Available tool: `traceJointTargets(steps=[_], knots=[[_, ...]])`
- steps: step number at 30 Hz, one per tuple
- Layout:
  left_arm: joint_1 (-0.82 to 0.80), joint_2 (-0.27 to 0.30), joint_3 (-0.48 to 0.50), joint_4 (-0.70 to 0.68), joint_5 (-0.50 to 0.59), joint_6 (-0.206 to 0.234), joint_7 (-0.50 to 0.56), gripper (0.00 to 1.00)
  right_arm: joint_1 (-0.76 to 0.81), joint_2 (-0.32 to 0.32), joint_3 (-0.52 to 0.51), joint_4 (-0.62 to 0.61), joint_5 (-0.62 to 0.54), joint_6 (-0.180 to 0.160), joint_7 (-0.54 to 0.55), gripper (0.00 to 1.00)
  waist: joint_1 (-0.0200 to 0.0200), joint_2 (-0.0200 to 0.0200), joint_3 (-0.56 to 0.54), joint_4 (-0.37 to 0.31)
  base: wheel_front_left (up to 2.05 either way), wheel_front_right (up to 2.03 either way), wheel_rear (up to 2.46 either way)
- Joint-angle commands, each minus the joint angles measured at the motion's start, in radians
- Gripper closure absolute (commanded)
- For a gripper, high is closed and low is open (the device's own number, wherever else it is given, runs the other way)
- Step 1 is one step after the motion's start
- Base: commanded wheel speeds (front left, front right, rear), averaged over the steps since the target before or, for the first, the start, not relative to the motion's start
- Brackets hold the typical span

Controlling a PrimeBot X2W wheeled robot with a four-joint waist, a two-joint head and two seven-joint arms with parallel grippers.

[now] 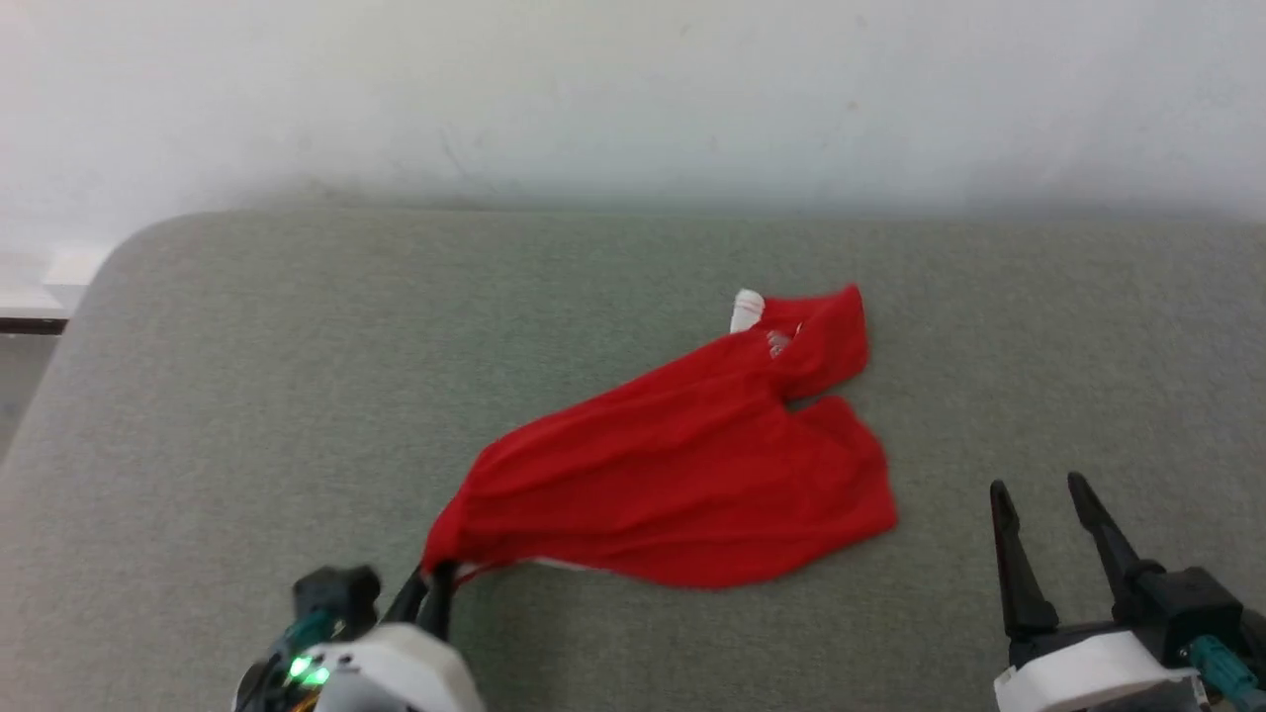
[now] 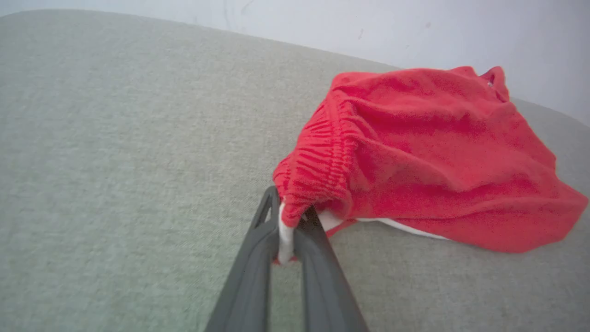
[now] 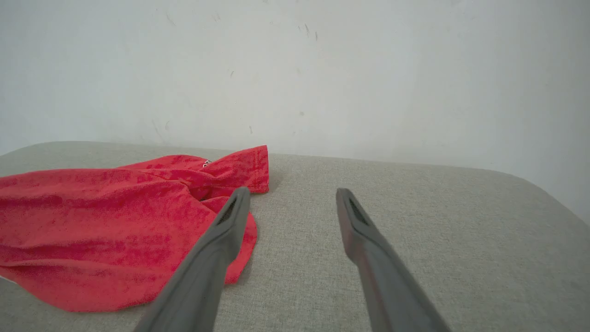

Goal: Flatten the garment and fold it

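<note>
The shorts are pinched at the waistband by the left gripper; the right gripper is held wide, seemingly clear of them.

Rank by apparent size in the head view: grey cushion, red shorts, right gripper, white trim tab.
1. grey cushion
2. red shorts
3. right gripper, enlarged by nearness to the camera
4. white trim tab

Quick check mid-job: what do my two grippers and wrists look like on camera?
Left gripper and right gripper each have two long, tapering dark grey jaws with slotted tips, a black body, a white wrist shell and teal connectors. Green lights glow on the left wrist.
</note>
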Motion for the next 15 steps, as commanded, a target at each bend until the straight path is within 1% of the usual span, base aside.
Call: traceJointTargets(steps=[1,3,4,5,6,8,10,11,13,15], knots=[[0.04,0.015,0.013,-0.007,-0.011,0.013,-0.002,1.0,0.01,0.002,0.002,0.009,-0.003,-0.002,0.005,0.0,0.0001,0.0,-0.052,0.057,0.0,0.0,0.0],[0.079,0.024,0.019,-0.012,-0.024,0.018,0.011,1.0,0.017,0.002,0.01,0.018,-0.001,-0.002,0.021,0.0,0.0001,0.0,-0.062,0.072,0.0,0.0,0.0],[0.096,0.026,0.014,-0.016,-0.027,0.017,0.02,0.95,0.02,0.002,0.013,0.023,0.0,-0.002,0.031,0.0,0.0001,0.0,-0.066,0.081,0.0,0.0,0.0],[0.107,0.028,0.007,-0.023,-0.026,0.012,0.023,0.51,0.023,0.002,0.016,0.027,0.0,-0.002,0.042,0.0,0.0001,0.0,-0.069,0.089,0.0,0.0,0.0],[0.113,0.029,-0.001,-0.035,-0.021,0.006,0.013,0.0,0.026,0.002,0.018,0.029,0.001,-0.002,0.051,0.0,0.0001,0.0,-0.071,0.098,0.0,0.0,0.0],[0.115,0.026,-0.004,-0.046,-0.018,0.003,-0.002,0.0,0.028,0.002,0.021,0.03,0.002,-0.002,0.061,0.0,0.0001,0.0,-0.072,0.108,0.0,0.0,0.0],[0.11,0.027,-0.022,-0.072,0.003,-0.016,-0.045,0.0,0.028,0.002,0.023,0.026,0.005,-0.002,0.086,0.0,0.0001,0.0,-0.075,0.129,0.0,0.0,0.0],[0.104,0.03,-0.024,-0.084,0.021,-0.015,-0.07,0.0,0.025,0.002,0.025,0.023,0.007,-0.002,0.104,0.0,0.0001,0.0,-0.076,0.139,0.0,0.0,0.0],[0.091,0.028,-0.018,-0.126,0.056,-0.017,-0.109,0.0,0.013,0.002,0.034,0.011,0.006,-0.002,0.153,0.0,0.0001,0.0,-0.077,0.161,0.0,0.0,0.0],[0.085,0.024,-0.01,-0.18,0.1,-0.024,-0.121,0.0,-0.009,-0.006,0.047,0.004,-0.004,-0.002,0.226,0.0,0.0001,0.0,-0.075,0.182,0.0,0.0,0.0]])
